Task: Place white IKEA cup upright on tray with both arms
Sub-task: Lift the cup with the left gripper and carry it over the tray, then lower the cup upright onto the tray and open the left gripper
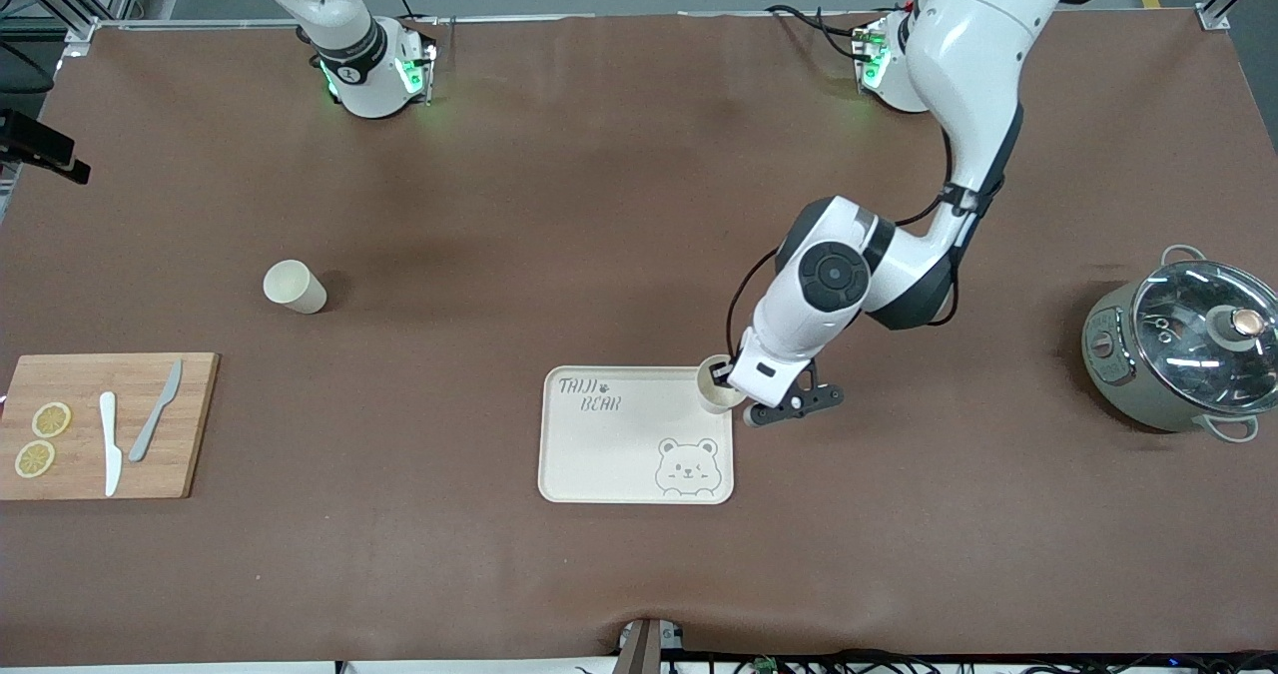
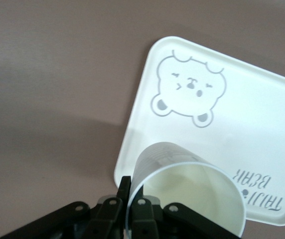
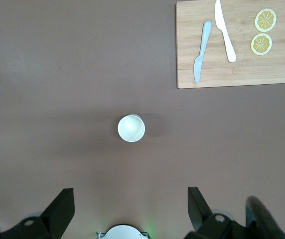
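The left pincer point(image 1: 737, 386) is clenched on the rim of a white cup point(image 1: 716, 383), gripping the wall with one finger inside and one outside. This hold keeps the mouth facing up, so the cup can go down upright. The cup is over the corner of the tray point(image 1: 609, 454) that lies toward the left arm's end of the surface and away from the front camera. In the left wrist view the cup point(image 2: 187, 189) hangs above the tray point(image 2: 262, 129), just beside the "TAIJI BEAR" lettering point(image 2: 259, 191). Whether its base already touches the tray I cannot tell.

The right pincer point(image 3: 127, 209) stands released, fingers wide, and waits high above the surface, near its own base. Below it a second cup point(image 3: 131, 128) stands upright on the bare surface, well apart from the tray; in the front view this second cup point(image 1: 294, 287) sits between the tray and the cutting board point(image 1: 60, 384). Probably it is the right arm's share of the job.

The board, with two knives point(image 1: 130, 429) and lemon slices point(image 1: 42, 439), and the pot point(image 1: 1183, 344) near the other end are out of the way.
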Available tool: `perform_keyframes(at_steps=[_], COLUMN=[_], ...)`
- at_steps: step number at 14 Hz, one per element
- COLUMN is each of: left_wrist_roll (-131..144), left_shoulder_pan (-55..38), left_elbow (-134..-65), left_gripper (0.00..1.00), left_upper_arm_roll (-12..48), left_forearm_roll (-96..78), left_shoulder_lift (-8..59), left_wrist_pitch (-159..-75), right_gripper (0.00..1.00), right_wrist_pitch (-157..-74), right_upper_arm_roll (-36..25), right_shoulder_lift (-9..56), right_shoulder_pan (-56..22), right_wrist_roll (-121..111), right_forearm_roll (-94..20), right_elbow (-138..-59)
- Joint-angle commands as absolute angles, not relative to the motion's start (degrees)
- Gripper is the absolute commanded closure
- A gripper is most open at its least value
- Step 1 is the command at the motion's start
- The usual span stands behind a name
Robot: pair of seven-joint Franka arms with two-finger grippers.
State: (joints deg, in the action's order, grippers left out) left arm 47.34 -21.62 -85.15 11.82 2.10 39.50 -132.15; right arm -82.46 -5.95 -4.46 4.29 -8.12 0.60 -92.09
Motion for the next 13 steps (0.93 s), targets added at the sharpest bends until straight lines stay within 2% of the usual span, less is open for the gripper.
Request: perform_keyframes(at_steps=[1,8,10,11,13], left_wrist_roll=[48.8,48.9,48.6,48.6,48.4], left_shoulder_pan=[-23.1,-23.9,-23.6,-23.5,-23.2], left_elbow=[-79.0,-78.4,-78.3,-78.0,-78.0], left_gripper=[1.00,1.00,0.85,0.71,0.57], left_upper_arm_roll=[11.2,10.7,10.7,10.7,10.7], left_forearm_roll=[2.7,2.9,2.9,2.9,3.0], left_shoulder_lift=[43.4,47.0,47.1,47.1,46.9], left_wrist_pitch=[-130.5,-132.1,-132.5,-132.7,-133.1], right_gripper=[0.00,0.00,0.00,0.00,0.00], right_wrist_pitch=[-82.1,-82.0,-82.2,-82.4,-82.4], right_upper_arm_roll=[-5.3,-5.3,-5.3,-5.3,-5.2], right_shoulder_lift=[-4.9,-4.8,-4.5,-4.0,-1.9], right_shoulder_pan=[5.4,5.4,5.4,5.3,4.8], right_wrist_roll=[-7.7,-7.7,-7.7,-7.7,-7.8], right_forearm_roll=[0.1,0.0,-0.3,-0.9,-0.9], right_elbow=[-92.2,-92.2,-91.9,-91.8,-90.9])
